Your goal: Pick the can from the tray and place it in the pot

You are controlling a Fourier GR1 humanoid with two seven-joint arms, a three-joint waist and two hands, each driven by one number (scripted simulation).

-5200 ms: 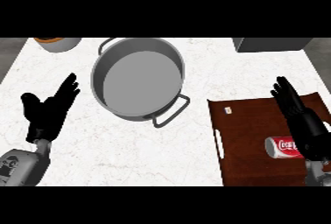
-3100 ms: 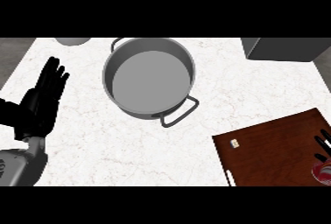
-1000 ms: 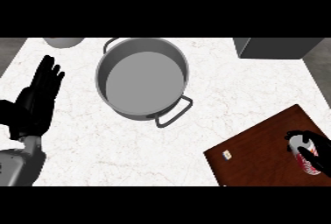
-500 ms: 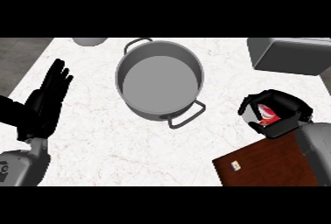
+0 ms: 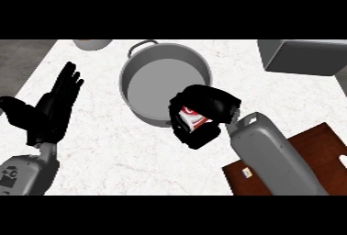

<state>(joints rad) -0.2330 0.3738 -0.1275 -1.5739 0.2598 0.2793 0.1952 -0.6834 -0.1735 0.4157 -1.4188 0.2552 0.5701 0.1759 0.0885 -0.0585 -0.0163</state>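
Red-and-white can (image 5: 192, 118), mostly hidden, sits in the right hand (image 5: 211, 103), black fingers curled round it, at frame centre over the lower right rim of the round grey metal pot (image 5: 158, 80). Dark brown wood tray (image 5: 320, 148) lower right on white marbled counter (image 5: 122, 156). Left hand (image 5: 51, 113) rests flat-fingered, spread wide, at left.
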